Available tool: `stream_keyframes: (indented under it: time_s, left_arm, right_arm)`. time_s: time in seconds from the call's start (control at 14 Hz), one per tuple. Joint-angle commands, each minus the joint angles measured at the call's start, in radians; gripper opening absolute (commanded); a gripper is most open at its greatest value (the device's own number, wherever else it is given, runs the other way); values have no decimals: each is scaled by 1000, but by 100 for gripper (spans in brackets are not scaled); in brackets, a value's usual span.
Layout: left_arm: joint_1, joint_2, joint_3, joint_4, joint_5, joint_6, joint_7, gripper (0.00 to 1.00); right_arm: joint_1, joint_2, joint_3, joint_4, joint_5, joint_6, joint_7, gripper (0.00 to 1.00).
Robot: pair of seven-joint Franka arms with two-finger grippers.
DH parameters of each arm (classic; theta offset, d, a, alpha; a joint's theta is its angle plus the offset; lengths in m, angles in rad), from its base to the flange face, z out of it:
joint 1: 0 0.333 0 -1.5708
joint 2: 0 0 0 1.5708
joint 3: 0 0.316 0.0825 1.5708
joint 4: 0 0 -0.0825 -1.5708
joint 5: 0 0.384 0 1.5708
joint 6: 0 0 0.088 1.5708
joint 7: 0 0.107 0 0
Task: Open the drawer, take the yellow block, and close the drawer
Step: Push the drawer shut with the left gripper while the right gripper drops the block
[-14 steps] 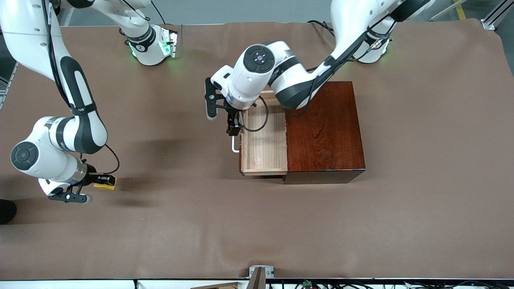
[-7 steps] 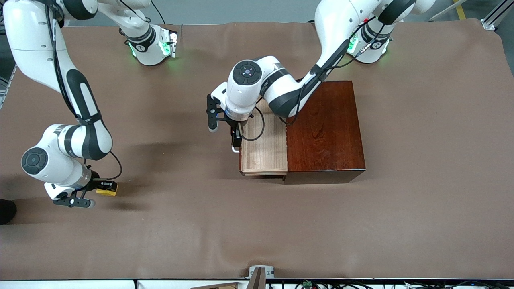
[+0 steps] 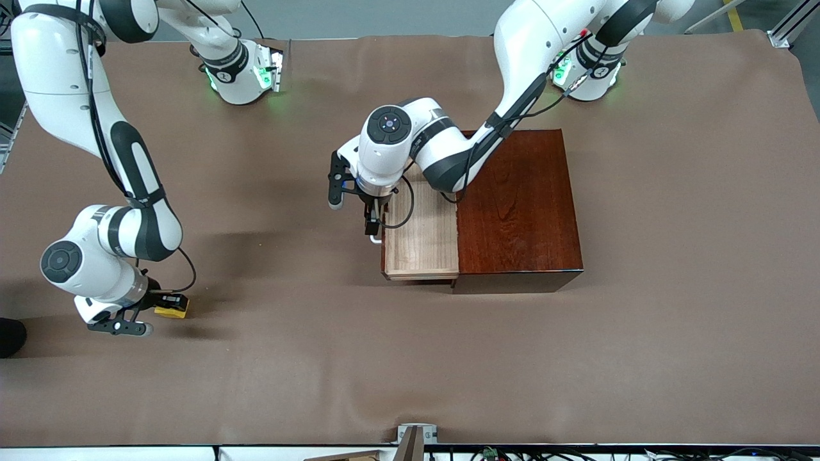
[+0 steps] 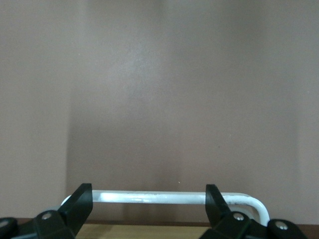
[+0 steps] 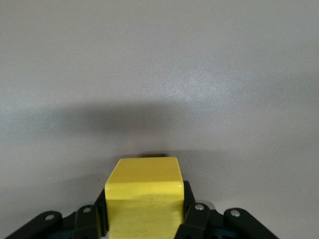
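Front view: drawer (image 3: pixel 423 240) handle (image 3: pixel 374 240) seemingly faces right arm's end.

The box (image 3: pixel 519 205) is glossy dark reddish-brown with visible grain; its drawer (image 3: pixel 421 240) is pale light wood inside, with a white handle (image 4: pixel 169 197). The block (image 5: pixel 144 196) is plain bright yellow. The table (image 3: pixel 448 358) is matte brown. Both arms are white with black joints.

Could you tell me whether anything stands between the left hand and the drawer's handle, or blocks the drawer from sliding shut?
Nothing visible does. The left hand is open, with the drawer's white handle running across between its fingers. The drawer stands pulled out, its pale inside bare. The yellow block is out, shut in the right hand.
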Motion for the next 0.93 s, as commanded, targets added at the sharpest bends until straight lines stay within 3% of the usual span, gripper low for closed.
stream_keyframes:
  time_s: [0.0, 0.57, 0.85]
  left_arm:
    - [-6, 0, 13, 27, 23, -34, 9, 100]
    - [-12, -27, 88, 29, 21, -156, -41, 100]
    - [-12, -46, 105, 29, 23, -244, -43, 100]
  right_arm:
    - [-20, 12, 17, 23, -20, -1, -8, 100]
    - [-21, -16, 19, 20, -18, -25, -19, 100]
    - [-18, -118, 19, 22, -18, -146, -51, 100]
